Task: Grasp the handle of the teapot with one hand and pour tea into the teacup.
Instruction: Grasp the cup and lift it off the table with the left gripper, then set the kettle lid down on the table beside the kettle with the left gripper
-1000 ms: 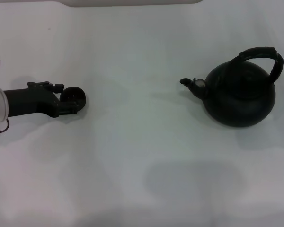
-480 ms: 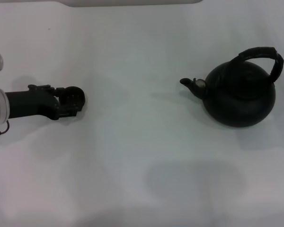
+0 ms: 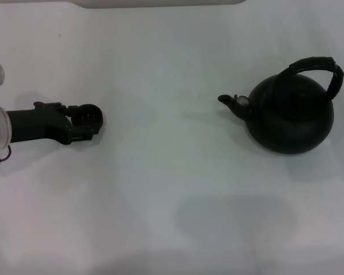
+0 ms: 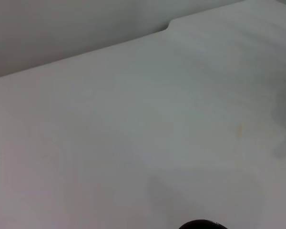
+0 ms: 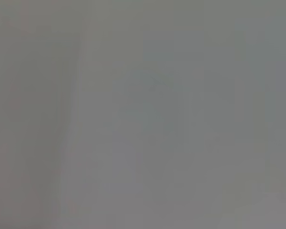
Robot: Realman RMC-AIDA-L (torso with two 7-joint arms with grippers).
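Note:
The round black teapot [image 3: 291, 117] stands on the white table at the right, its spout with the small grey cap [image 3: 241, 102] pointing left. Its thick black arched handle [image 3: 315, 66] rises over the top, and nothing touches it. The small black teacup [image 3: 92, 116] sits at the left. My left gripper [image 3: 83, 121] reaches in from the left edge and its dark fingers are closed around the cup. A dark curved edge of the cup [image 4: 200, 224] shows in the left wrist view. My right gripper is out of view, and the right wrist view shows only plain grey.
The white table [image 3: 172, 172] stretches wide and bare between cup and teapot. A pale raised edge [image 3: 160, 3] runs along the back. The table's back edge and a grey wall [image 4: 76, 28] show in the left wrist view.
The left gripper's fingers have drawn in around the teacup, and the arm has hardly moved. The teapot has not moved.

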